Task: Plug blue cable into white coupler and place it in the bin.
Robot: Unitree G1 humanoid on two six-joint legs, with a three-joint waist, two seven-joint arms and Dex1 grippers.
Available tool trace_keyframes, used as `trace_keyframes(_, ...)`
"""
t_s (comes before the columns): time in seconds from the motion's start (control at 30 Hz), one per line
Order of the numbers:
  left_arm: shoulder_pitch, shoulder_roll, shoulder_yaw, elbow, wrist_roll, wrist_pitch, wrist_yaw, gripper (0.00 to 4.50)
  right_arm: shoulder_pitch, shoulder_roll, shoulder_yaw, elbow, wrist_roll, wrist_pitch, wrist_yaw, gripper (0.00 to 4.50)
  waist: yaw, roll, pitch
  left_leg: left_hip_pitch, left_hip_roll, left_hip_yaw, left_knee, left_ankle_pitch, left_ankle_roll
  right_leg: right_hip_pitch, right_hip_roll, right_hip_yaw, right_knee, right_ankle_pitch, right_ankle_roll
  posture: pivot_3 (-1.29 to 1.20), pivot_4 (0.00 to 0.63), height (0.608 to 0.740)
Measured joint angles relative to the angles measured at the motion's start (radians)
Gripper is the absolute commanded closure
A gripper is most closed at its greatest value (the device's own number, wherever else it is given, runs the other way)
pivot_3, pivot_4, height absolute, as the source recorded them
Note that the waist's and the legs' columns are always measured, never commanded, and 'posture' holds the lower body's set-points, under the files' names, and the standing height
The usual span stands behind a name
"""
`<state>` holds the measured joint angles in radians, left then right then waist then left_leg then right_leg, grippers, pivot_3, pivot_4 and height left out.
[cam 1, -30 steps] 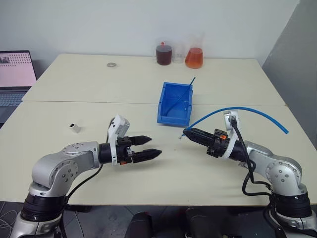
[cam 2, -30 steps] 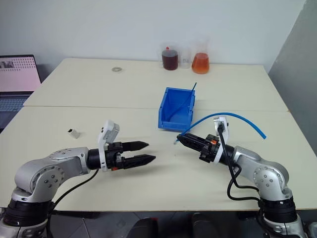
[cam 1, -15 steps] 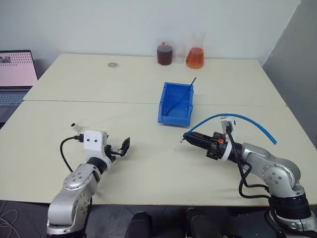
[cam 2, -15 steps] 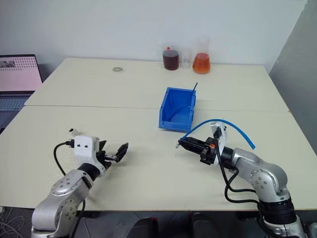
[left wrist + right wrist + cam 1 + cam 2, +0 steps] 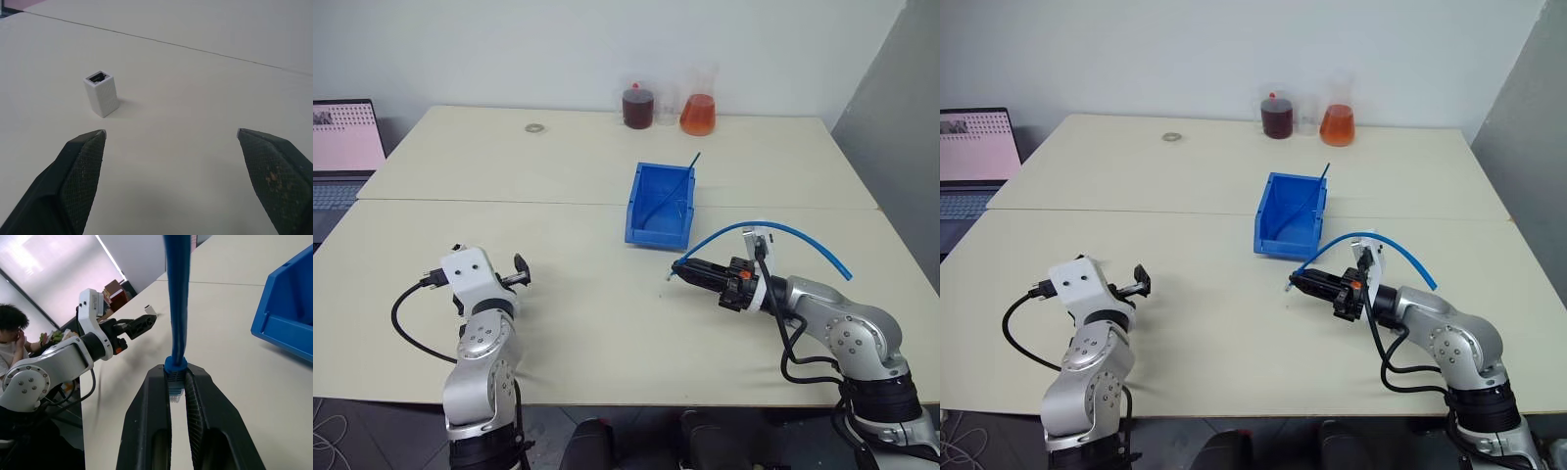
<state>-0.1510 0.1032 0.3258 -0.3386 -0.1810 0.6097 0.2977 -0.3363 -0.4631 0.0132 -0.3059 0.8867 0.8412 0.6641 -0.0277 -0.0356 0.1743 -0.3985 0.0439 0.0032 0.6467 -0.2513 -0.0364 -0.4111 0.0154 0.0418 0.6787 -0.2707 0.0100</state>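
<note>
Cream-coloured table (image 5: 607,323), two slabs joined along a seam, carrying everything else. Behind it at the far left, a laptop (image 5: 342,147) with a lit screen. Near the table's middle, the bin (image 5: 660,204), bright blue, lowered lip facing the robot, a thin darker-blue strand (image 5: 677,186) leaning across its inside. At the far edge, two flasks (image 5: 668,106), one of dark red liquid, one of orange, and off to their left a small ring (image 5: 534,127) lying flat.

Right arm reaching in over the near right of the table, right gripper (image 5: 679,269) pinched tight on the plug end of the blue cable (image 5: 773,228), just short of the bin's front corner; cable arching up and back over the wrist toward the right, free end in the air. Same grip close up in the right wrist view: black fingers (image 5: 151,431) squeezing the clear plug, blue boot just past the tips, and beyond them the other arm plus a seated person (image 5: 12,335) at the room's edge.

Left gripper (image 5: 521,271) low at the near left, fingers spread wide, holding nothing. Smallest of all, the white coupler (image 5: 101,93): standing upright on bare table, dark socket facing up, ahead of the spread tips and nearer one of them, touching neither.
</note>
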Motion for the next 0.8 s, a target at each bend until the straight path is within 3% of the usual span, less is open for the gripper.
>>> trace_keyframes(0.33,-0.211,-0.038,0.125,0.212,0.053,0.020,0.213,0.00,-0.001,-0.005,-0.002,0.000,-0.001,0.012,0.011,4.37,0.001,-0.001,0.000,0.000,-0.001,0.000,0.000,0.000,0.000,0.000,0.000,-0.001,0.000,0.000,0.000,0.00,0.150,0.740)
trace_keyframes(0.8,-0.450,0.032,0.164,0.575,0.077,-0.057,0.308,0.00,-0.006,-0.006,-0.005,0.000,-0.001,0.019,0.011,4.37,0.001,-0.002,0.000,0.000,-0.003,0.000,0.000,0.000,0.000,0.001,0.000,-0.001,0.000,0.000,0.001,0.00,0.150,0.740)
